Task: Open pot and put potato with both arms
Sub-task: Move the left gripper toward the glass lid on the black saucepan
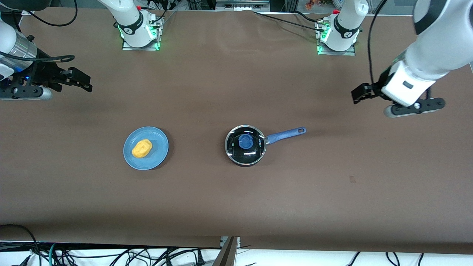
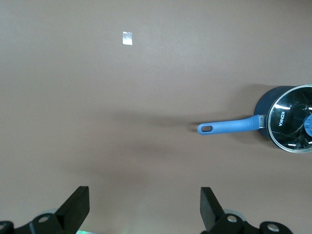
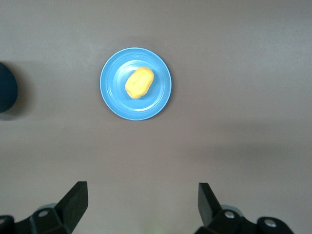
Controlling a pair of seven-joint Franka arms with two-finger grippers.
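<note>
The black pot [image 1: 245,145] stands mid-table with its glass lid and blue knob [image 1: 245,141] on, its blue handle [image 1: 286,135] pointing toward the left arm's end. The yellow potato [image 1: 142,148] lies on a light-blue plate [image 1: 160,147] toward the right arm's end. My left gripper [image 1: 357,95] hangs open and empty over bare table past the handle; its wrist view shows it [image 2: 145,200] and the pot [image 2: 287,119]. My right gripper [image 1: 89,83] hangs open and empty over the table's right-arm end; its wrist view shows it [image 3: 141,197], the potato [image 3: 139,82] and the plate [image 3: 112,92].
The brown table [image 1: 236,192] has both arm bases along its edge farthest from the front camera. A small pale patch [image 2: 127,38] lies on the cloth near the left arm's end. Cables hang along the edge nearest the front camera.
</note>
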